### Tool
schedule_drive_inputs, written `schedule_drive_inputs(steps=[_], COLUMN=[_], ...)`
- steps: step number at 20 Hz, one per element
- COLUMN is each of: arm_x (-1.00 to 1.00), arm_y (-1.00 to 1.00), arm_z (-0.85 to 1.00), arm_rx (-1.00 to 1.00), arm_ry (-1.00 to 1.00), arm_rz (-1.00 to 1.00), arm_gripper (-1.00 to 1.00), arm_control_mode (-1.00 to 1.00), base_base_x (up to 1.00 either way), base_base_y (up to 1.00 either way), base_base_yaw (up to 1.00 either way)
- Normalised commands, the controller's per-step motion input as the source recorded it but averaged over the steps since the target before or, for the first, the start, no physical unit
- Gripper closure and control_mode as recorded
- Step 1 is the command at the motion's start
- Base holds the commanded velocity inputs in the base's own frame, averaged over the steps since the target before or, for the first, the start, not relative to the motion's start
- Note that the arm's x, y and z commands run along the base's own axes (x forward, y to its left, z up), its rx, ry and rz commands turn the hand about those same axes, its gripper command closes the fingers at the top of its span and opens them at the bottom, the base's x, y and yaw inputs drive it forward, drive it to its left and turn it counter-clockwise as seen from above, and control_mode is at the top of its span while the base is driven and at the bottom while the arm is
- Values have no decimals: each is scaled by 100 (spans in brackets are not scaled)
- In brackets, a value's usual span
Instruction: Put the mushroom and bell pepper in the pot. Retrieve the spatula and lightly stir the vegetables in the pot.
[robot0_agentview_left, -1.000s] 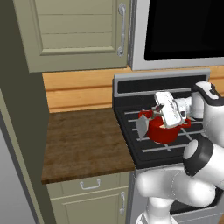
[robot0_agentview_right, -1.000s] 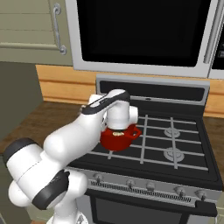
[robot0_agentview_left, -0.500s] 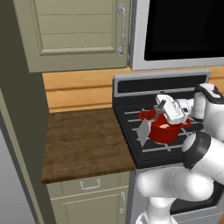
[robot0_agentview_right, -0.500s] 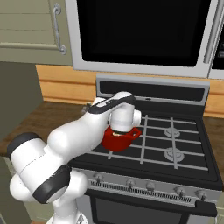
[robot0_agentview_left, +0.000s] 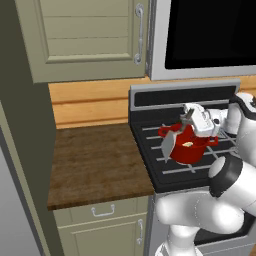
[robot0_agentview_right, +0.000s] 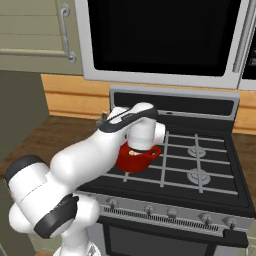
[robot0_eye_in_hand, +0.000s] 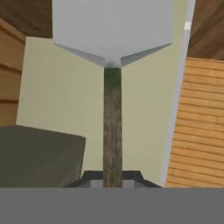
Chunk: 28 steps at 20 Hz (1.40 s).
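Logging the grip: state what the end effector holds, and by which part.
The flat white-grey-bladed spatula, gripped at the end of its thin handle; the blade points away from the end effector.

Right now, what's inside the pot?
In the left base view, the pot on the stove shows one pale piece, likely the mushroom. The bell pepper cannot be made out; the rim and the gripper, shut on the spatula, cover the rest.

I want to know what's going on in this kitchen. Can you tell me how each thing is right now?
end effector: shut on the spatula's handle, above the pot.
spatula: held, blade hanging outside the pot's left side.
pot: upright on the stove, no lid, something pale inside.
stove: no flames showing on the burners.
upper cabinet: door closed.
drawer: closed.
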Motion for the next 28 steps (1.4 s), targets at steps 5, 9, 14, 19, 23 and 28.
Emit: schedule_drive_inputs(steps=[5,9,14,19,23,28], arm_x=[0,7,16,33,45,34], arm_y=[-41,-29,-44,-33,-25,-29], arm_z=[55,30,7,0,-4,-22], arm_rx=[0,0,0,0,0,0], arm_ry=[0,0,0,-2,-1,2], arm_rz=[-21,-22,-25,-21,-19,-17], arm_gripper=[100,100,100,100,100,100], arm_control_mode=[-100,-100,-100,-100,-100,-100], base_base_x=[0,0,0,0,0,0], base_base_y=[0,0,0,0,0,0], base_base_yaw=[0,0,0,0,0,0])
